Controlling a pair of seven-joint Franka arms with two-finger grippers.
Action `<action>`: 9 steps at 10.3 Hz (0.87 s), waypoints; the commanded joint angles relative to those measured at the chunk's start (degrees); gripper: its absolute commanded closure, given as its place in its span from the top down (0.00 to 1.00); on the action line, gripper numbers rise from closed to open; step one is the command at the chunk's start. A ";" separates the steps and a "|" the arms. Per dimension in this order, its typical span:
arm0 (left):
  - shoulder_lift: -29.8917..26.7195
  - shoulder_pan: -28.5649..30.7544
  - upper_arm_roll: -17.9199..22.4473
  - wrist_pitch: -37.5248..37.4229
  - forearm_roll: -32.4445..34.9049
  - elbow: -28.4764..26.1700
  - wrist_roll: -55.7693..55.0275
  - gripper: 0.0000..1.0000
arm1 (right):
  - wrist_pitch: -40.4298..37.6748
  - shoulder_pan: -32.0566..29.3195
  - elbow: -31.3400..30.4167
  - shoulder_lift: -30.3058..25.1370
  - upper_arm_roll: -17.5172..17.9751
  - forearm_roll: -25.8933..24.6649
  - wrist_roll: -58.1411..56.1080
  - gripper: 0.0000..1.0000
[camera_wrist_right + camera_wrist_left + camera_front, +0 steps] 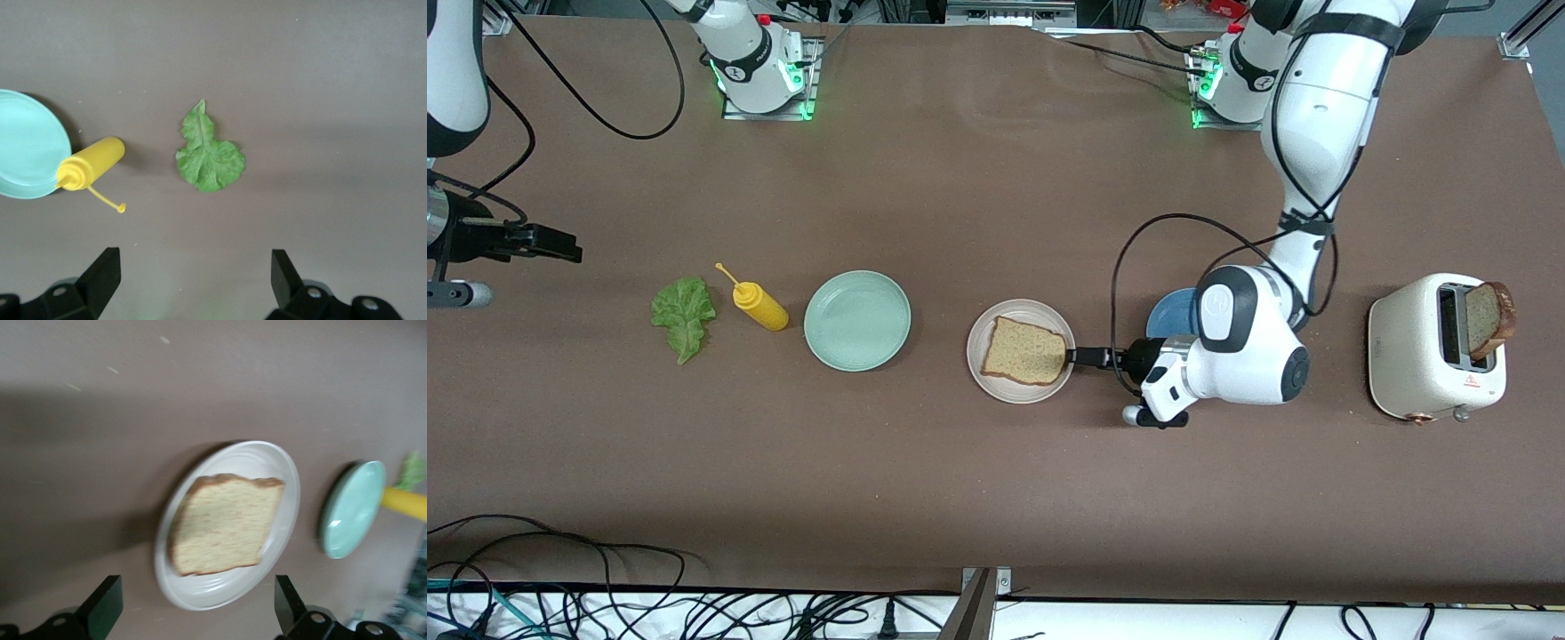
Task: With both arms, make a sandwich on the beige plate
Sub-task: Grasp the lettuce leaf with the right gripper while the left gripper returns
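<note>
Sandwich base laid on beige plate
Bread slice is centred, left gripper spread; right gripper, spread, waits for lettuce.

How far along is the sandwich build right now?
Done: one square brown bread slice lies on the round beige plate. In hand: nothing; the left gripper is open beside that plate, and the right gripper is open over the table's right-arm end. Left: the ruffled green lettuce leaf lies on the table, and a second bread slice stands in the cream toaster.
</note>
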 commanded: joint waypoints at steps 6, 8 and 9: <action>-10.05 3.75 1.20 -13.45 32.28 -0.85 -7.48 1.00 | 27.74 -1.40 -22.10 0.61 0.42 -1.10 -0.44 1.00; -12.25 6.73 1.20 -14.96 37.04 -0.85 -7.21 1.00 | 34.71 -1.40 -28.27 1.14 0.42 -1.10 -0.09 1.00; -13.13 7.87 1.11 -15.23 38.53 -0.76 -7.12 1.00 | 37.79 -1.31 -28.91 3.14 0.42 -1.10 -0.09 1.00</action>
